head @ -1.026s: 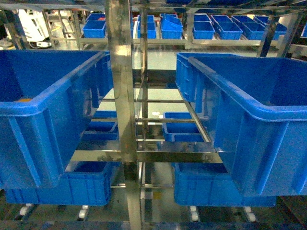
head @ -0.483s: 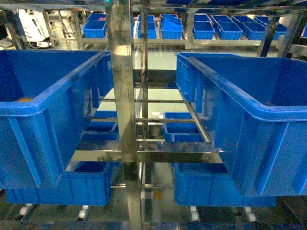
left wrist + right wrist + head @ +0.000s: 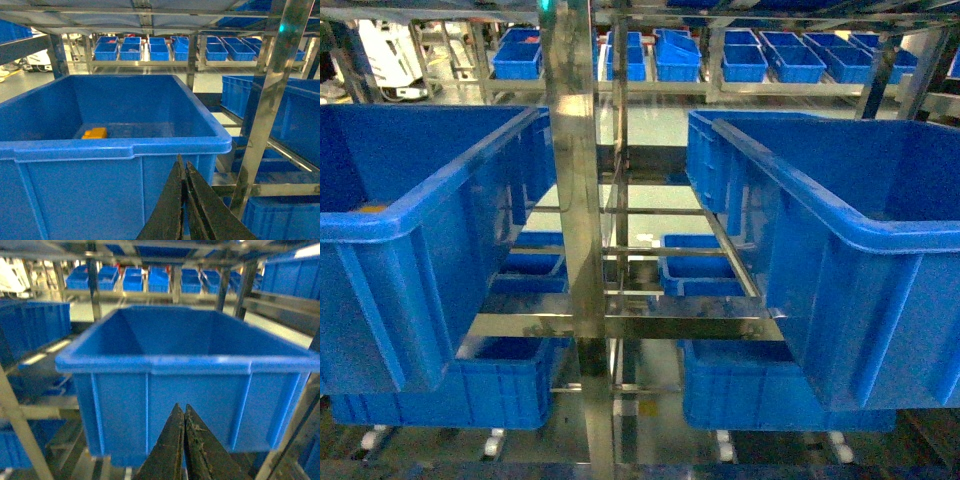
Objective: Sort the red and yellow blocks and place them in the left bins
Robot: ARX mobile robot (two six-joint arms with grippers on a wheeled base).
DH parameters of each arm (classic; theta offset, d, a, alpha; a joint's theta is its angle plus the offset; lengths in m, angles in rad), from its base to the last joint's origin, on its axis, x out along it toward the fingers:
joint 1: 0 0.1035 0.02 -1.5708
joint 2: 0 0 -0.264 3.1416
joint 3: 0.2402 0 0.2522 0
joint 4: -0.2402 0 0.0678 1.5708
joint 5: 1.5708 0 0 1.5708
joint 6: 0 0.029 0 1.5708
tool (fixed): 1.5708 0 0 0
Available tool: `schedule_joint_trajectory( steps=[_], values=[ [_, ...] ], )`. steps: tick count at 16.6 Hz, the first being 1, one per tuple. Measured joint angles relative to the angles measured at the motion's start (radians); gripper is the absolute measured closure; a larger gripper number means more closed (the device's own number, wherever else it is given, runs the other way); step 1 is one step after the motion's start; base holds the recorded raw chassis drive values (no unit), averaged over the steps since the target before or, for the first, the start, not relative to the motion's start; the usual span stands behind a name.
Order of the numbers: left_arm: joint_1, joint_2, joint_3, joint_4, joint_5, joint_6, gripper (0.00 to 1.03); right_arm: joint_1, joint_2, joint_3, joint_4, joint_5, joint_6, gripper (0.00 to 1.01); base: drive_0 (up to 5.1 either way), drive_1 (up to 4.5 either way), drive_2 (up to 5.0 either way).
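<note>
The orange-yellow block (image 3: 94, 133) lies on the floor of my left bin (image 3: 115, 147), near its far left corner. A steel rack post (image 3: 572, 200) stands between that bin and the right crate (image 3: 185, 362). My left gripper (image 3: 184, 175) and right gripper (image 3: 182, 417) are both closed, empty, before the crates' front walls. Nothing has moved since earlier.

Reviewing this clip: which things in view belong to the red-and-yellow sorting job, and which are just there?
Job:
- left bin
- yellow block, lying inside that bin
- left hand, shut and empty, in front of the bin

Just there:
- right bin, no block seen in it
- right hand, shut and empty
- steel rack
- small bins on the far shelves
</note>
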Motion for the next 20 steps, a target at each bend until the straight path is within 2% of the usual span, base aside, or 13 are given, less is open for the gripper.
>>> schedule_joint_trajectory(
  steps=[1, 2, 8, 9, 11, 12, 13, 14, 15, 16, 18, 19, 20],
  values=[
    [0.0, -0.016, 0.0, -0.014, 0.0, -0.001, 0.97, 0.0, -0.105, 0.001, -0.154, -0.002, 0.0, 0.99, 0.0, 0.0, 0.0],
    [0.0, -0.019, 0.0, -0.013, 0.001, -0.001, 0.85, 0.0, -0.158, 0.001, -0.143, -0.001, 0.0, 0.91, 0.0, 0.0, 0.0],
    [0.0, -0.02, 0.0, -0.013, 0.0, -0.001, 0.07, 0.0, -0.158, 0.001, -0.163, 0.0, 0.0, 0.13, 0.0, 0.0, 0.0],
    [0.0, -0.02, 0.0, -0.014, 0.0, 0.0, 0.04, 0.0, -0.158, 0.001, -0.162, 0.0, 0.004, 0.09, 0.0, 0.0, 0.0],
    [0.0, -0.062, 0.0, -0.059, 0.0, 0.0, 0.37, 0.0, -0.158, 0.001, -0.162, 0.0, 0.003, 0.43, 0.0, 0.0, 0.0],
    [0.0, -0.079, 0.0, -0.077, 0.0, 0.0, 0.52, 0.0, -0.158, 0.001, -0.163, -0.001, 0.003, 0.56, 0.0, 0.0, 0.0],
    [0.0, -0.16, 0.0, -0.203, 0.0, 0.0, 0.64, 0.0, -0.158, 0.0, -0.163, 0.0, 0.003, 0.71, 0.0, 0.0, 0.0],
    [0.0, -0.237, 0.0, -0.257, -0.002, 0.0, 0.77, 0.0, -0.158, 0.001, -0.163, 0.0, 0.004, 0.84, 0.0, 0.0, 0.0],
    [-0.001, -0.237, 0.005, -0.242, -0.003, 0.0, 0.9, 0.0, -0.158, 0.001, -0.161, -0.001, 0.003, 0.97, 0.0, 0.0, 0.0],
    [-0.001, -0.238, 0.001, -0.261, -0.003, -0.001, 1.02, 0.0, -0.158, 0.0, -0.162, 0.0, 0.003, 0.99, 0.0, 0.0, 0.0],
    [-0.001, -0.238, 0.0, -0.254, 0.0, -0.002, 1.01, 0.0, -0.158, 0.001, -0.162, 0.0, 0.003, 0.99, 0.0, 0.0, 0.0],
    [-0.001, -0.238, 0.0, -0.253, 0.0, -0.003, 0.94, 0.0, -0.158, 0.0, -0.162, 0.0, 0.003, 0.95, 0.0, 0.0, 0.0],
    [-0.001, -0.238, 0.0, -0.254, 0.0, -0.003, 0.81, 0.0, -0.158, 0.001, -0.162, 0.0, 0.003, 0.8, 0.0, 0.0, 0.0]
  ],
)
